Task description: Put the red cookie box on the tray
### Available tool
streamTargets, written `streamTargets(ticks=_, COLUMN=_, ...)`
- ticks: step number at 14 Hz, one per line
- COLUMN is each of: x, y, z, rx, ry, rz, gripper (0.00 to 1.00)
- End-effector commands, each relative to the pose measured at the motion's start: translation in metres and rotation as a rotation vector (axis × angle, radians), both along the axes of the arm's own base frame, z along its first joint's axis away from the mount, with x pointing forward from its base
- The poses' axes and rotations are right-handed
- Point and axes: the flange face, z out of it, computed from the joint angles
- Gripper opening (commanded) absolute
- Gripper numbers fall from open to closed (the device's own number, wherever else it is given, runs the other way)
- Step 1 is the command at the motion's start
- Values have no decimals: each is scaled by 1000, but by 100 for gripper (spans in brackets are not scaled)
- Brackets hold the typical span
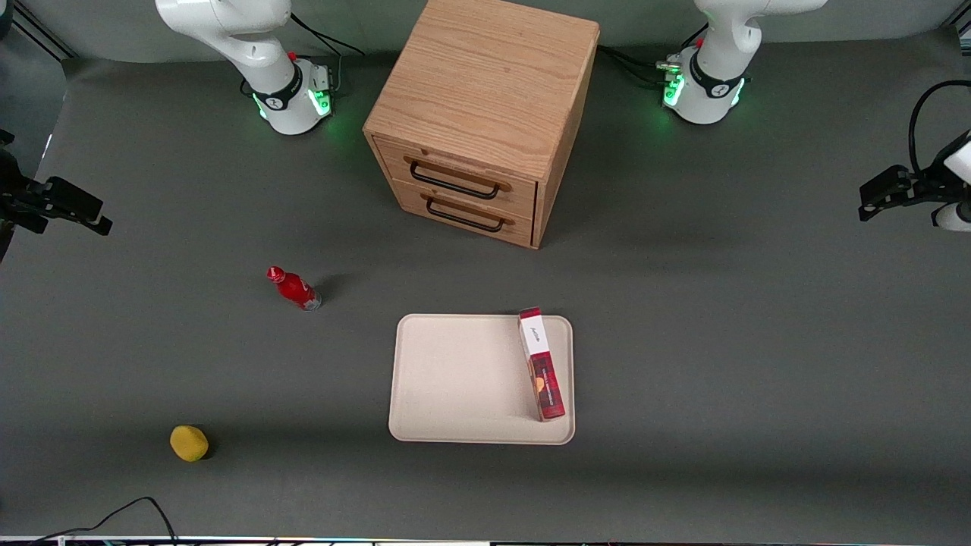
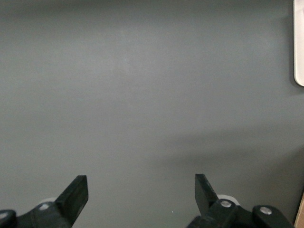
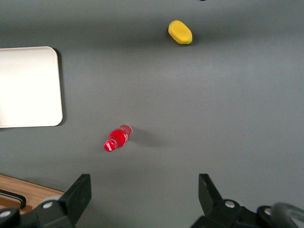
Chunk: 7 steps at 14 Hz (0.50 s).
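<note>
Grey desk [image 1: 758,341] bearing tray [image 1: 455,379] with red cookie box [image 1: 542,364] on edge inside its rim toward working arm's end; gripper [image 2: 141,194] well apart, fingers [image 2: 76,192] spread, empty; risk: narrow-standing box toppling if jolted.

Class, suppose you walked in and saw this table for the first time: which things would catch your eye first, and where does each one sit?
Probably the red cookie box, lying on the cream tray along the edge toward the working arm's end. Next, the wooden two-drawer cabinet standing farther from the front camera than the tray. The left gripper hangs open over bare table, away from the box.
</note>
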Motion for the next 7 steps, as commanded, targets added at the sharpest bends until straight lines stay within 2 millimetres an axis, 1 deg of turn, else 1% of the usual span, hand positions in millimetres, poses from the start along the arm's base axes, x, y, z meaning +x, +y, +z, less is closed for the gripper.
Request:
streamTargets(ticks=1, x=-12, y=-12, z=20, rx=11, ry=41, rz=40, gripper=100)
streamTargets(ticks=2, x=-14, y=-20, z=26, rx=14, ry=56, rz=42, gripper=100)
streamTargets(ticks=3, x=-15, y=-24, z=31, rx=16, ry=49, rz=38, gripper=100)
streamTargets(ticks=7, x=-16, y=-19, z=30, rx=19, ry=62, rz=43, gripper=100)
